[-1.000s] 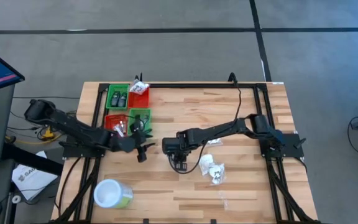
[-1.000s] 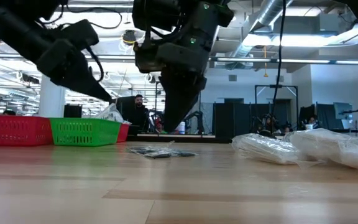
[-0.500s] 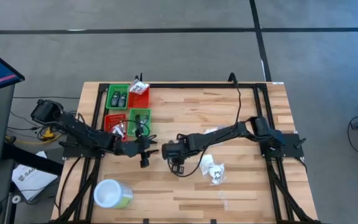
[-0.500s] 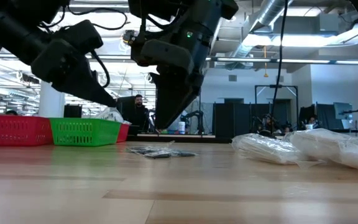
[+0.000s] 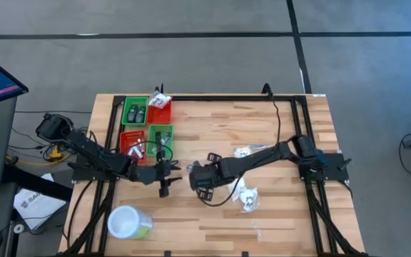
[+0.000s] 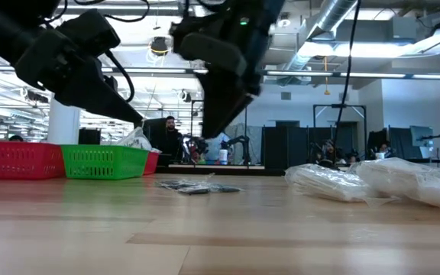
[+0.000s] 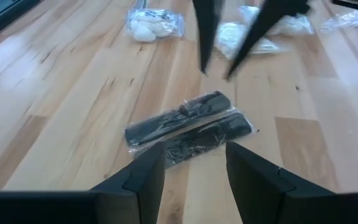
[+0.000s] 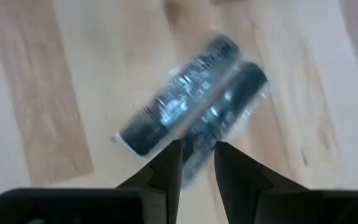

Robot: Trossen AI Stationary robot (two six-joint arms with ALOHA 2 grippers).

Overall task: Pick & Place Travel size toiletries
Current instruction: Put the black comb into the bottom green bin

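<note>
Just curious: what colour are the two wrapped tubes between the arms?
Dark, nearly black tubes in clear wrap; the left wrist view shows it best.

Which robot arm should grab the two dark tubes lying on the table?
Probably the right gripper: it hangs right above the dark tubes, fingers apart. The left gripper, also open, sits beside them.

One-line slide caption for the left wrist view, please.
Left hand, fingers apart, above two dark plastic-wrapped tubes on the wooden table; right hand opposite.

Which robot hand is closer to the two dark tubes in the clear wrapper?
The right one. The wrapped dark tubes lie on the table between both. The left gripper hangs on one side, open; the right gripper hangs opposite, fingers narrowly apart, neither touching.
</note>
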